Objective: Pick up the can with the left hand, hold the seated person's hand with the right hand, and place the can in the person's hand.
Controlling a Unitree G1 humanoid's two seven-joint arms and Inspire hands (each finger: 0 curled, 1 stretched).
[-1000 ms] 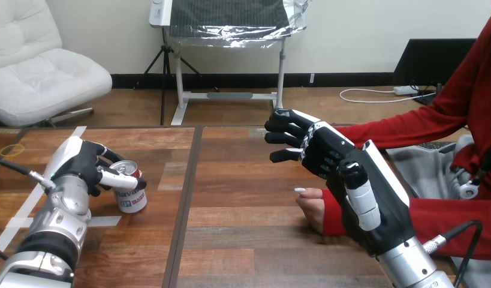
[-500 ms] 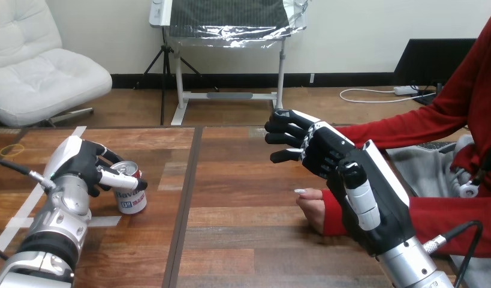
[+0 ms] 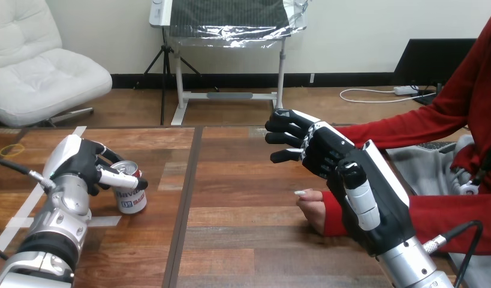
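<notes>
Left robot hand (image 3: 82, 165) clamped round can (image 3: 132, 198) near bench (image 3: 243, 240) left edge, set for lifting; right robot hand (image 3: 337, 161) spread open just beside person's hand (image 3: 311, 207), ready to hold.

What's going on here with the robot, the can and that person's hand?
The left robot hand has its fingers and thumb curled round the can, which stands on the table. The right robot hand is open, raised over the person's hand, which rests on the table; it is not gripping it. The can is not yet handed over.
</notes>
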